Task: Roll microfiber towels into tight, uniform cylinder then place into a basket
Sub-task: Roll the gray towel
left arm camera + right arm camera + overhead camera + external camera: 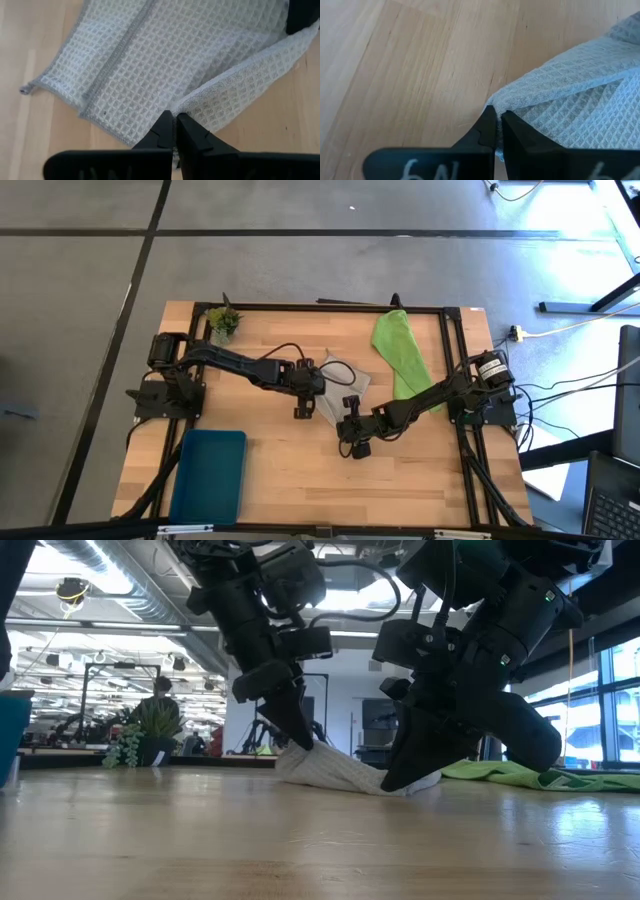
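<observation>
Tabletop (300,460) holds two towels (grey (165,55), green (400,345)) and one basket (210,475).

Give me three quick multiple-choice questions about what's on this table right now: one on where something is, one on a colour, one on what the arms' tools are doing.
1. Where is the teal basket?
A. near the table's front left corner
B. under the green towel
C. between the two arms

2. What colour is the towel the arms are working on?
A. lime green
B. light grey
C. red

3. How do the left tool and right tool stand?
A. both wide open
B. both shut on that towel's edge
C. both lifted clear of it

Answers: 1 A, the high view shows it there, apart from everything; 2 B, the green towel lies untouched behind; 3 B, both wrist views show pinched cloth.
</observation>
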Robot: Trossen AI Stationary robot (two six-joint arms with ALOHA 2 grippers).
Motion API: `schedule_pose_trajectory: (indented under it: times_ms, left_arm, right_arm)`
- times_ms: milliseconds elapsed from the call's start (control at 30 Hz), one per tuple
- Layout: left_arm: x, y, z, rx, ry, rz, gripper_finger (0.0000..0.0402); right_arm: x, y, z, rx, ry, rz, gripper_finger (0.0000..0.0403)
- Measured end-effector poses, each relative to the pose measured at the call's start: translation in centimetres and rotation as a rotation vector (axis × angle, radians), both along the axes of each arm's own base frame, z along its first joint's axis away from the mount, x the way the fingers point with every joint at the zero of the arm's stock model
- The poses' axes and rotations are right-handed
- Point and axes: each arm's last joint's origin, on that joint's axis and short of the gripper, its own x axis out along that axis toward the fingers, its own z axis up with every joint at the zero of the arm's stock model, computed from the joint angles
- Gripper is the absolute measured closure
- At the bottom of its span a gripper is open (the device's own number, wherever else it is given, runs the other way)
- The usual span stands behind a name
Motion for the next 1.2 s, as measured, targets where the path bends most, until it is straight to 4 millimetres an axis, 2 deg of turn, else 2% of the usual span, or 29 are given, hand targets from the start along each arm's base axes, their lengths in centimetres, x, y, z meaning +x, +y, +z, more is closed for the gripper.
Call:
schedule_pose_trajectory:
  times_ms: [400, 933, 1200]
  left_arm:
    - [-0.2, 0.3, -0.8, 0.000, -0.045, 0.009, 0.0401]
    - [-1.8, 0.8, -3.4, -0.019, -0.080, 0.013, 0.0401]
    - [-1.9, 0.8, -4.8, -0.029, -0.073, 0.029, 0.0401]
  right_arm:
    - [0.0, 0.0, 0.0, 0.002, -0.005, 0.001, 0.0388]
    - [0.1, 0.0, 0.0, -0.023, -0.014, 0.015, 0.0388]
    - [0.2, 0.0, 0.1, -0.037, -0.024, 0.014, 0.0388]
